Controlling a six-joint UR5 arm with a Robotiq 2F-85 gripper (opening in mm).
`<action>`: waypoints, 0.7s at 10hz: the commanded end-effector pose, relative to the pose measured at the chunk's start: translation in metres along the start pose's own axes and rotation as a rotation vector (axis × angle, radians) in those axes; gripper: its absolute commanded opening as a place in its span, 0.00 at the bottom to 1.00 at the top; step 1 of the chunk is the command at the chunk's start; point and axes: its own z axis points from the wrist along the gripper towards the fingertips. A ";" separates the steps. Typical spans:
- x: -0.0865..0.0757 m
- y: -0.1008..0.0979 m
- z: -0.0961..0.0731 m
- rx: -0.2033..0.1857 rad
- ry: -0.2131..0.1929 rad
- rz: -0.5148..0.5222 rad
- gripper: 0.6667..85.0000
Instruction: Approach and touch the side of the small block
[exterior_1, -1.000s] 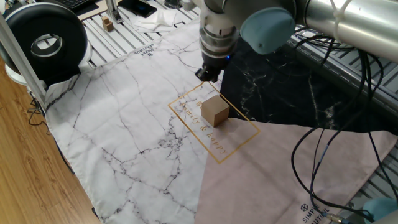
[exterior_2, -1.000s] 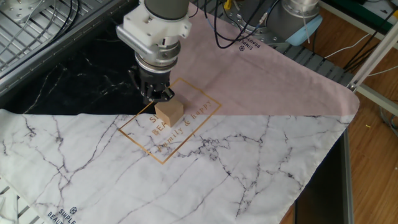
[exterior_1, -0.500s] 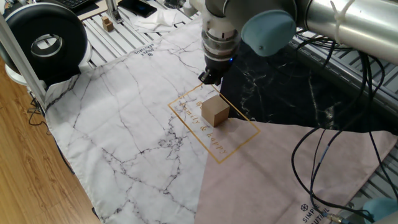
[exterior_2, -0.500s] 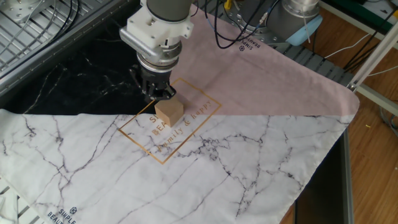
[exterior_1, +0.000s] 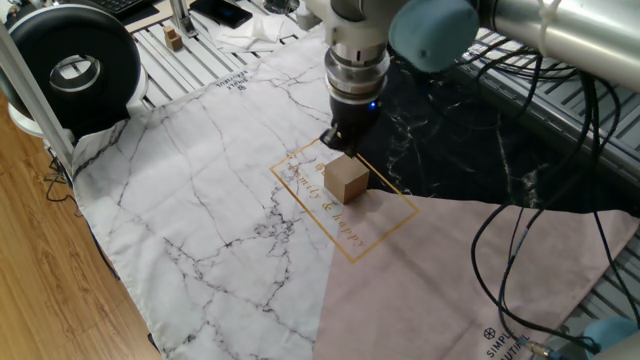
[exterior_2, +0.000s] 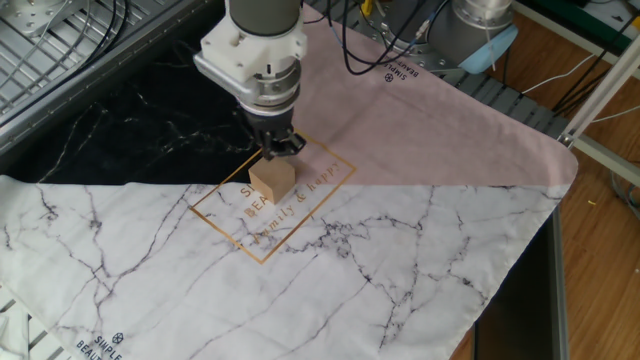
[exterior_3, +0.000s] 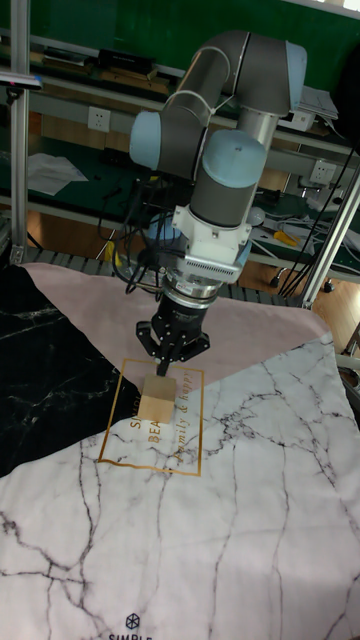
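Note:
The small block (exterior_1: 347, 181) (exterior_2: 272, 181) (exterior_3: 157, 398) is a plain light-brown wooden cube. It rests inside the gold printed frame (exterior_1: 385, 222) on the marble-patterned cloth. My gripper (exterior_1: 338, 141) (exterior_2: 281, 148) (exterior_3: 167, 369) points straight down with its dark fingers pressed together and nothing between them. Its tip is at the block's far upper edge, on the side toward the black part of the cloth. Whether the tip touches the wood cannot be told.
A round black device (exterior_1: 68, 65) stands at the far left beside a metal post (exterior_1: 22, 75). A tiny tan wooden piece (exterior_1: 174, 38) lies on the slatted table behind it. Loose black cables (exterior_1: 520, 250) hang over the pink cloth at the right. Part of my own arm stands behind.
My gripper has shifted sideways along the block's far side and closer in, ending at its upper edge. The block has not moved.

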 end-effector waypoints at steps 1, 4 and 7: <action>0.031 0.021 -0.004 -0.084 0.111 0.008 0.00; 0.023 0.027 -0.004 -0.104 0.083 0.030 0.00; 0.008 0.017 -0.002 -0.066 0.022 0.018 0.00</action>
